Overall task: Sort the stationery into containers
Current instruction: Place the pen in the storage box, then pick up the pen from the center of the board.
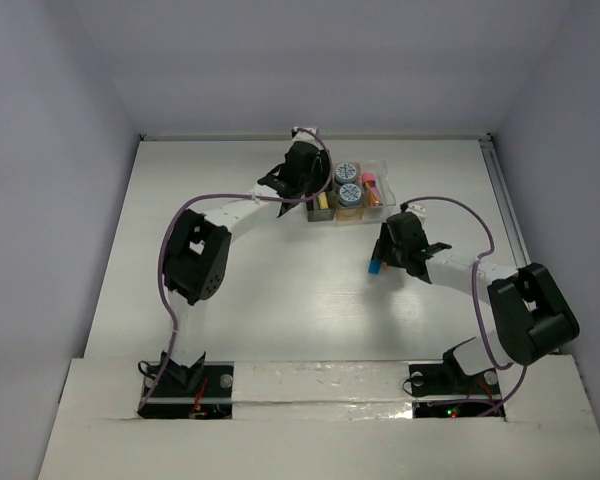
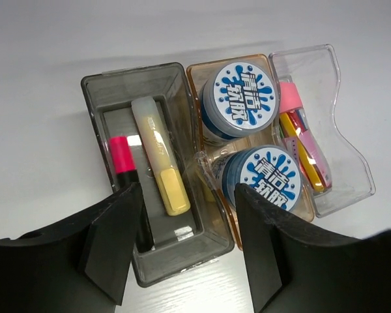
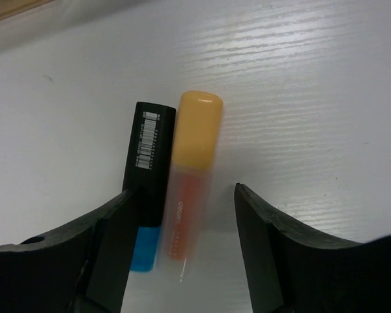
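The three joined bins (image 2: pixel 150 274) stand at the back of the table (image 1: pixel 280 300). The dark grey bin holds a pink-black highlighter (image 2: pixel 122 156) and a yellow highlighter (image 2: pixel 159 156). The amber bin (image 2: pixel 194 72) holds two blue-and-white round tubs. The clear bin (image 2: pixel 352 163) holds a pink-capped tube (image 2: pixel 292 104) and other thin items. My left gripper (image 2: pixel 186 218) is open and empty over the grey bin's near end. My right gripper (image 3: pixel 186 199) is open, straddling a blue highlighter (image 3: pixel 146 163) and an orange highlighter (image 3: pixel 192 169) that lie side by side on the table.
In the top view the bins (image 1: pixel 385 165) sit right of centre near the back wall, with my left gripper (image 1: pixel 313 195) at their left end. My right gripper (image 1: pixel 388 262) is in front of them, with the blue highlighter's tip (image 1: pixel 375 268) showing.
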